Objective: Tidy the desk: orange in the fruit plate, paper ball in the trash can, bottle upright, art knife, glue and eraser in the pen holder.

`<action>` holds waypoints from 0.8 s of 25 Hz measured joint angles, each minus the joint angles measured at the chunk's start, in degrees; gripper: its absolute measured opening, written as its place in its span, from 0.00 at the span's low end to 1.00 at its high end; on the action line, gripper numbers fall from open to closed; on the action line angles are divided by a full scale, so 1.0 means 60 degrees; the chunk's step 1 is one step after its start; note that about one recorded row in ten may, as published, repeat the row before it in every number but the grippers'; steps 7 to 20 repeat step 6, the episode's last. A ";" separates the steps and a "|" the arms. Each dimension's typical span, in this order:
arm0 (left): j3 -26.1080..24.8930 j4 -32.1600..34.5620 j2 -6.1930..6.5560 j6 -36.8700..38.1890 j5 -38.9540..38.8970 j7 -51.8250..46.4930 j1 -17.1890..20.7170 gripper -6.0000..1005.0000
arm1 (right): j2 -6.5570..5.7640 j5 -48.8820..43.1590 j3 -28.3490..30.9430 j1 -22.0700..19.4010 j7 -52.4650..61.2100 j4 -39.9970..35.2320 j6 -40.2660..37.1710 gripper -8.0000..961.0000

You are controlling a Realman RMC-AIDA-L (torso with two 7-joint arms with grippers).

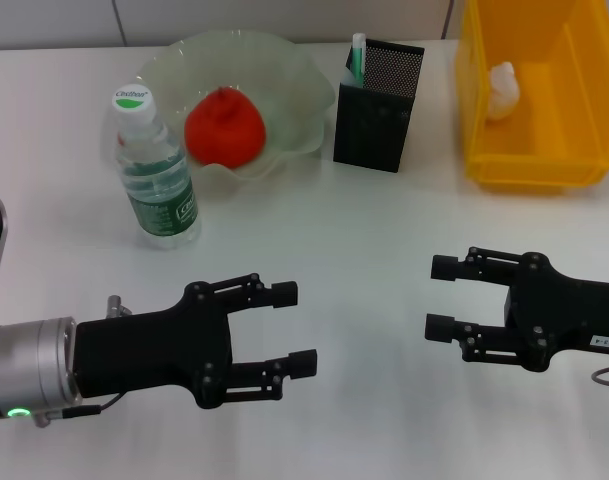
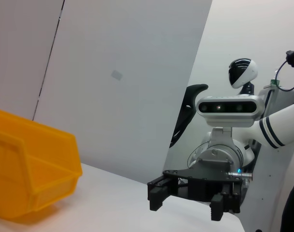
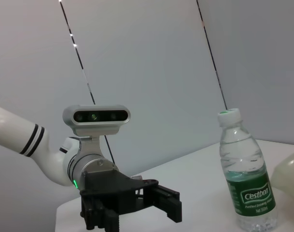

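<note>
Looking over the desk (image 1: 384,220), you have both grippers hovering low over its near half, each with jaws spread and nothing held: the left gripper (image 1: 292,330) near centre, the right gripper (image 1: 442,298) facing it across a bare gap. The orange (image 1: 224,126) already sits in the plate (image 1: 294,80), the bottle (image 1: 156,170) stands upright just beside the plate's left rim, the paper ball (image 1: 502,90) lies in the bin (image 1: 484,150), and a green-capped stick (image 1: 358,55) pokes out of the holder (image 1: 376,110); you cannot see the eraser or knife. Your main risk is a sweep of the left arm clipping the bottle and toppling it, or the two grippers meeting mid-desk. Open room lies along the near edge; the back row is crowded.
</note>
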 joint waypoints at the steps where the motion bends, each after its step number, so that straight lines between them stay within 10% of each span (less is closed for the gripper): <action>1: 0.0000 0.0000 0.0000 0.0000 0.0000 0.0000 0.0000 0.78 | 0.0000 0.0000 0.0000 0.0000 0.0000 0.0000 0.0000 0.76; 20: -0.0002 0.0000 0.0073 -0.0077 0.0000 0.0031 0.0039 0.78 | 0.0017 -0.0005 -0.0003 0.0015 -0.0001 0.0002 0.0012 0.76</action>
